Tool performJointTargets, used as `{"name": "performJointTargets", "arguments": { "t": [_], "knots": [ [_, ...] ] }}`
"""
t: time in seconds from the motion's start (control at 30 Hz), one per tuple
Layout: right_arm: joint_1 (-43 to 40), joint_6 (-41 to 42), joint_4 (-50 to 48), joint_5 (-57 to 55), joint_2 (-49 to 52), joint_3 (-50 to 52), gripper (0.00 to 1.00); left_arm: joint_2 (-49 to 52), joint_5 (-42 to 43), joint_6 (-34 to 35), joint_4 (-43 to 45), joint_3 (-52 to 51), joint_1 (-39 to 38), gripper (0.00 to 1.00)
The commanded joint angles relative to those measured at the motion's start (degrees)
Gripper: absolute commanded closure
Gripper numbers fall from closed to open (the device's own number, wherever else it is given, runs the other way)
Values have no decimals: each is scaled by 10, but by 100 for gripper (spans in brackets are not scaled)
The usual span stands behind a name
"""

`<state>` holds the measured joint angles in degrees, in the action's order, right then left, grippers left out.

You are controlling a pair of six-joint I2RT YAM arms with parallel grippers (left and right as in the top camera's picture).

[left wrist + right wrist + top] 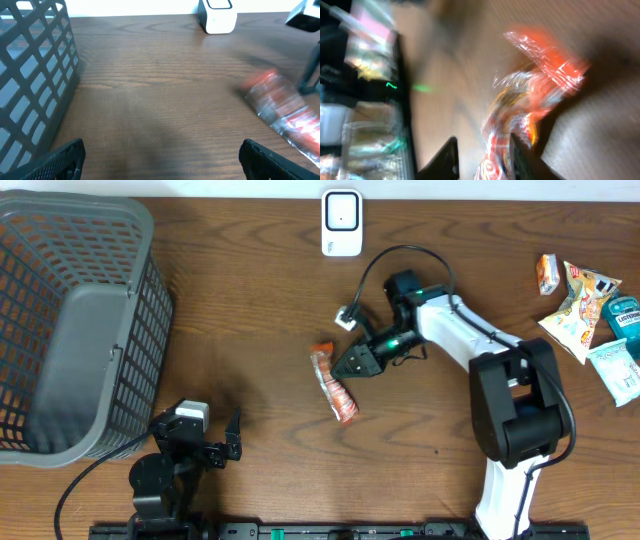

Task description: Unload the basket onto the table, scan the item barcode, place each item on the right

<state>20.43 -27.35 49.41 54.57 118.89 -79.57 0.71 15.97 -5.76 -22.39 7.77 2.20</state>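
Lying mid-table, snack packet (335,388): light, soft crinkly film, prob. slippery; best pinched at crimped end seam. Right gripper (342,367) at its right edge. Wrist view shows pkt beyond fingertips (447,160), blurred; not gripped yet. Left gripper (160,160) spread wide, near-left, well apart.

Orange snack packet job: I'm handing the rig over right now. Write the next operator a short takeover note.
Left gripper: open, empty, parked beside the grey basket.
Right gripper: at the upper end of the orange packet, fingers slightly apart, still above it. It isn't gripping yet.
The packet appears to lie mid-table, well short of the white scanner at the far edge.
Done: packet nearly reached.
Left: bring its barcode to the scanner. No scan is evident.
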Motion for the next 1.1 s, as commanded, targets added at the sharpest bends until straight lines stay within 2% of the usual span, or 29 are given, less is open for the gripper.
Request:
{"name": "performJointTargets", "arguments": {
  "t": [0.0, 0.13, 0.2, 0.23, 0.3, 0.43, 0.53, 0.6, 0.77, 0.9, 0.93, 1.07],
  "knots": [
    [24, 91, -22, -157, -3, -9, 51, -1, -2, 5, -10, -9, 1, 2],
    [33, 162, -3, -219, -3, -54, 43, -1, -2, 5, -11, -9, 1, 2],
    [38, 166, 33, -222, -4, -93, 24, -1, -2, 5, -10, -9, 1, 2],
    [43, 167, 50, -228, -4, -111, 20, -1, -2, 5, -10, -9, 1, 2],
    [60, 173, 80, -258, -4, -144, 1, -1, -2, 5, -10, -9, 1, 2],
    [115, 252, 91, -413, -4, -165, 1, -1, -2, 5, -10, -9, 1, 2],
    [163, 321, 73, -555, 1, -142, 1, -1, -2, 5, -10, -9, 1, 2],
    [195, 355, 58, -611, 4, -122, 4, -1, -2, 5, -10, -9, 1, 2],
    [271, 407, 25, -698, 11, -91, 20, -1, -2, 5, -10, -9, 1, 2],
    [299, 428, 18, -741, 12, -79, 45, -1, -2, 5, -10, -9, 1, 2],
    [300, 428, 11, -751, 13, -72, 46, -1, -2, 5, -10, -9, 1, 2],
    [288, 428, -29, -760, 25, -39, 38, -1, -2, 5, -10, -9, 1, 2]
  ]
}}
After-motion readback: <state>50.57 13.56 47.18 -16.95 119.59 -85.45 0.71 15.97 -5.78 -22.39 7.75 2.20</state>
